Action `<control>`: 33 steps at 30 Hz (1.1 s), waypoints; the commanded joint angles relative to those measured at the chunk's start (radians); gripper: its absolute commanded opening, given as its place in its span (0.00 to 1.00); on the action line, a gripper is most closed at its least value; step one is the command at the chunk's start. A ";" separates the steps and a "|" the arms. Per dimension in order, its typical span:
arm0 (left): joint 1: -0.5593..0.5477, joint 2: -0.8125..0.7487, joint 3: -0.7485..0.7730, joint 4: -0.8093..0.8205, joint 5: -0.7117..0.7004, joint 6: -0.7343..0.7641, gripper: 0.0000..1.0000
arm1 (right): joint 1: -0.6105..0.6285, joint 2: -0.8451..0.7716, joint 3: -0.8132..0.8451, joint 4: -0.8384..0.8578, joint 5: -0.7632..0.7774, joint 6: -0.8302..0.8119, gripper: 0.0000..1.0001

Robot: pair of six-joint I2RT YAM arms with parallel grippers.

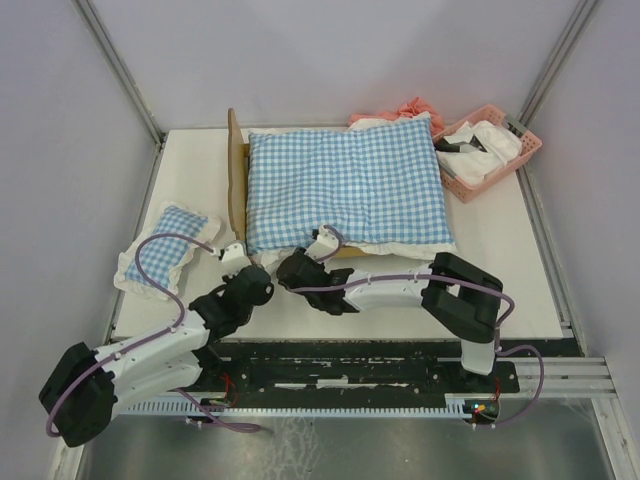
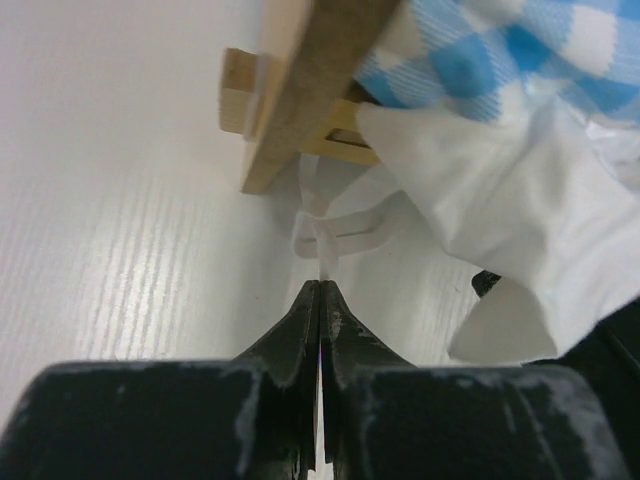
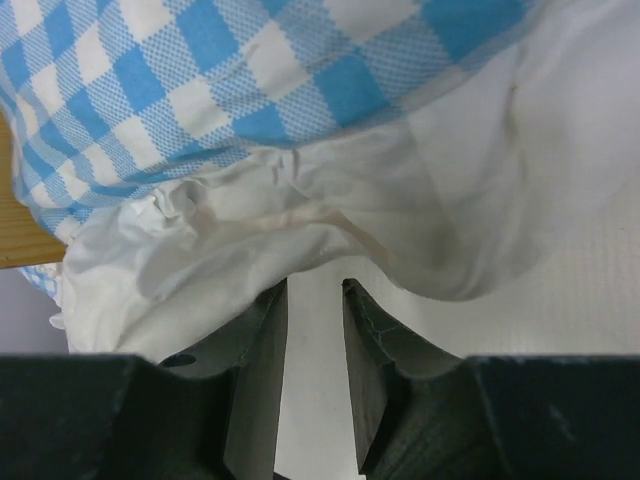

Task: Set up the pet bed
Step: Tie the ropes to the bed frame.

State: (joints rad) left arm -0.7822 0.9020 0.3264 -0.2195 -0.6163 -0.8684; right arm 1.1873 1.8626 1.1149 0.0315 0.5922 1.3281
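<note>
The pet bed (image 1: pixel 236 170) stands mid-table, its light-wood headboard on the left. A large blue-and-white checked cushion (image 1: pixel 345 185) with a white frill covers its base. My left gripper (image 1: pixel 237 258) is at the bed's near left corner. In the left wrist view it (image 2: pixel 321 285) is shut on a thin white tie ribbon (image 2: pixel 322 235) hanging by the wooden corner (image 2: pixel 290 130). My right gripper (image 1: pixel 322 240) is at the cushion's near edge. In the right wrist view it (image 3: pixel 315 285) is open, its fingertips just under the white frill (image 3: pixel 300 240).
A small checked pillow (image 1: pixel 165 250) lies on the table left of the bed. A pink plastic basket (image 1: pixel 490 150) with white items stands at the back right. Pink fabric (image 1: pixel 410 108) shows behind the cushion. Metal frame posts rise at the back corners.
</note>
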 commanded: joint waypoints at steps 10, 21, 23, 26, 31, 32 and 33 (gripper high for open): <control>0.283 -0.129 -0.002 -0.020 0.277 0.104 0.03 | -0.032 0.151 0.180 -0.098 -0.159 0.211 0.39; 0.286 -0.116 0.002 -0.038 0.252 0.081 0.03 | -0.058 0.224 0.269 -0.186 -0.212 0.243 0.38; 0.287 -0.114 0.000 -0.045 0.244 0.080 0.03 | -0.060 0.243 0.294 -0.218 -0.224 0.247 0.38; 0.286 -0.118 -0.011 -0.044 0.236 0.074 0.03 | -0.066 0.261 0.317 -0.264 -0.235 0.266 0.38; 0.287 -0.124 -0.031 -0.031 0.228 0.069 0.03 | -0.070 0.282 0.358 -0.351 -0.227 0.283 0.38; 0.285 -0.125 -0.035 -0.026 0.227 0.068 0.03 | -0.071 0.289 0.371 -0.368 -0.227 0.282 0.38; 0.287 -0.125 -0.040 -0.021 0.225 0.066 0.03 | -0.072 0.296 0.382 -0.380 -0.230 0.279 0.38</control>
State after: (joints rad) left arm -0.5007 0.7872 0.3027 -0.2638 -0.3645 -0.8162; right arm 1.1278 2.1136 1.4433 -0.2474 0.3950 1.5684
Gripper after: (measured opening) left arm 0.034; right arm 0.383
